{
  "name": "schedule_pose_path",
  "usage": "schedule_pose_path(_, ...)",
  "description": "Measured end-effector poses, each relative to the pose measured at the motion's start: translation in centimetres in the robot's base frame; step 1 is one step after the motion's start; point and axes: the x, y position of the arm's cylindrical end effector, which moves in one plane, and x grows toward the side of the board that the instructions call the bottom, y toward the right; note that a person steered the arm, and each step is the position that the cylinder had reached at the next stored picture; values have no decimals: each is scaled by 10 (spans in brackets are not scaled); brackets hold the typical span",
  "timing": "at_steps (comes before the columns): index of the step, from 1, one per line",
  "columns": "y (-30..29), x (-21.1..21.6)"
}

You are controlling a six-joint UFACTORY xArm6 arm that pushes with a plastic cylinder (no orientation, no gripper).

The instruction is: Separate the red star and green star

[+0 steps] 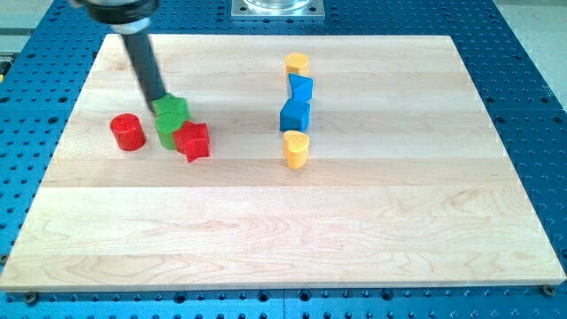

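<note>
Camera view: my tip (162,97) touching green star (171,121); red star (192,140) adjoining.

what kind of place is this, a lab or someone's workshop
Most likely a robotics lab bench. A wooden board lies on a blue perforated mounting table, small coloured blocks such as the red star are scattered on it, and my tip touches the green star.

The wooden board (354,230) is holding my blocks: a red cylinder (128,132), two green blocks (170,117) and a red star (192,140) sitting near the left edge, and two yellow (296,149) and two blue blocks (296,113) lining up from near the top edge down toward the centre.
</note>
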Motion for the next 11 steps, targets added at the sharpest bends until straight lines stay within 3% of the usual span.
schedule_pose_path(3, 80, 118)
schedule_pose_path(5, 3, 154)
schedule_pose_path(7, 93, 149)
schedule_pose_path(8, 68, 149)
schedule_pose_path(9, 1, 150)
schedule_pose_path(10, 0, 166)
schedule_pose_path(11, 43, 176)
